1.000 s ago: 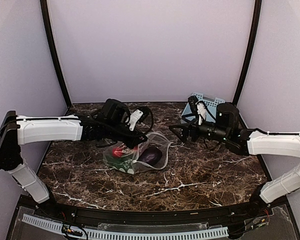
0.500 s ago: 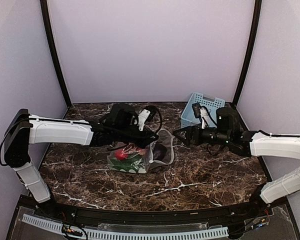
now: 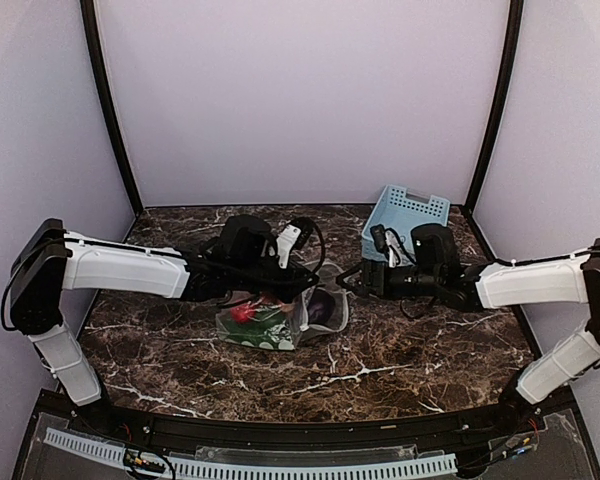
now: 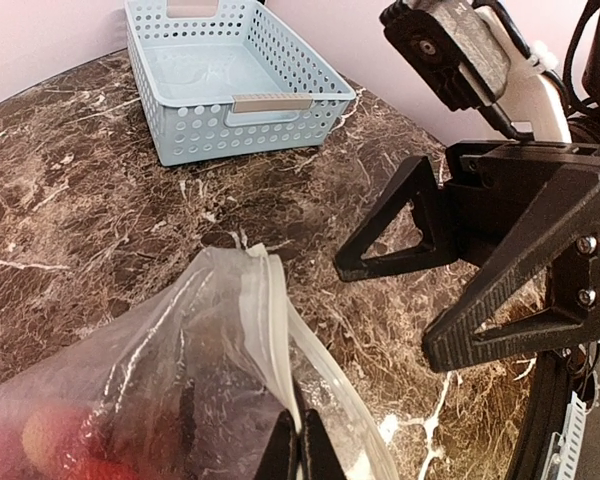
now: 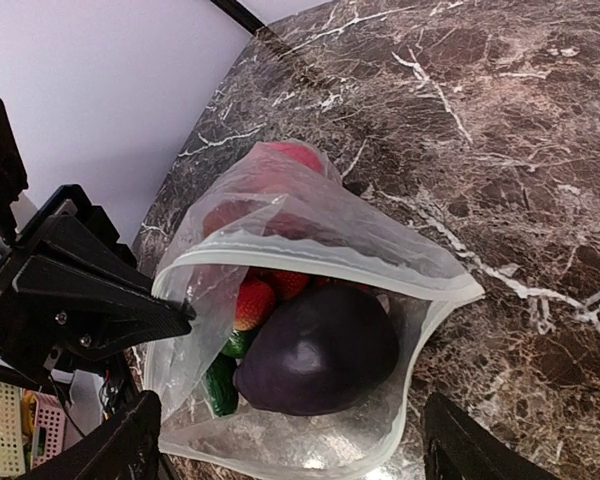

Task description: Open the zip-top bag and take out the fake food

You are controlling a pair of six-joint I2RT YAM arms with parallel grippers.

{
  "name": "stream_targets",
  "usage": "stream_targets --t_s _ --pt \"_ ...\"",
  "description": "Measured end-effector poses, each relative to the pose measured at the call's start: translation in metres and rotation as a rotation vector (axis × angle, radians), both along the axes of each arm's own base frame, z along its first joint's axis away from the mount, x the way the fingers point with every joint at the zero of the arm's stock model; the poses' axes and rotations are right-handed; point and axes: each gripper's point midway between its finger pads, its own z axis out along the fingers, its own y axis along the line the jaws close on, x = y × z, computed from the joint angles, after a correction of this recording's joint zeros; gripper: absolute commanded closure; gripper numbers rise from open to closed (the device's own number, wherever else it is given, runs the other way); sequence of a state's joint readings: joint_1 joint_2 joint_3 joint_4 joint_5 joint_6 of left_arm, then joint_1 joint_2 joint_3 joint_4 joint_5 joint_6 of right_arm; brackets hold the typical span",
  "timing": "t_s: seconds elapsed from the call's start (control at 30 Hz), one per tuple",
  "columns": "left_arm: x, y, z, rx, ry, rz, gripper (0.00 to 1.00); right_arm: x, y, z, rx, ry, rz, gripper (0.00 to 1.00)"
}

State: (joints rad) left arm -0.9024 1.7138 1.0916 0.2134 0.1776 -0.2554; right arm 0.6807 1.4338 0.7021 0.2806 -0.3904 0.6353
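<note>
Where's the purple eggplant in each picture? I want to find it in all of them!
Top external: the eggplant is near the picture's centre, in the right end of the bag.
Left wrist: it can't be made out; only the bag shows, at bottom left.
Right wrist: the eggplant is at lower centre, inside the open bag.
Shared landmark: the bag, seen in all three views.

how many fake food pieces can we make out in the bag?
At least 5: purple eggplant at the bag mouth; two strawberries beside it; green piece by the strawberries; red lump deep at the closed end. Others may be hidden behind these.
</note>
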Motion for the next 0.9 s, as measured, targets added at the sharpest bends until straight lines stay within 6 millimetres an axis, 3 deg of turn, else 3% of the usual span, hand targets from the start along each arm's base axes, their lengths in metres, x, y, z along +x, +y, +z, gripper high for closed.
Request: stream_targets --t_s 0.1,0.33,0.6,0.9 --pt "-0.001 0.0 -0.001 -0.004 -0.005 0.001 0.99 -0.001 0.009 0.0 0.053 0.039 0.012 0.19" --pt "-0.001 -0.002 0.0 -0.005 -0.017 -0.001 0.99 -0.011 0.033 -0.031 0.072 0.183 0.045 0.22" --pt "-0.002 -0.002 -0.001 -0.002 -0.026 -0.002 0.99 -0.008 0.038 -0.037 0.134 0.259 0.002 0.25" --pt "-0.001 -0.003 0.001 -0.011 -0.039 -0.006 0.99 -0.002 0.04 -0.077 0.13 0.405 -0.089 0.24"
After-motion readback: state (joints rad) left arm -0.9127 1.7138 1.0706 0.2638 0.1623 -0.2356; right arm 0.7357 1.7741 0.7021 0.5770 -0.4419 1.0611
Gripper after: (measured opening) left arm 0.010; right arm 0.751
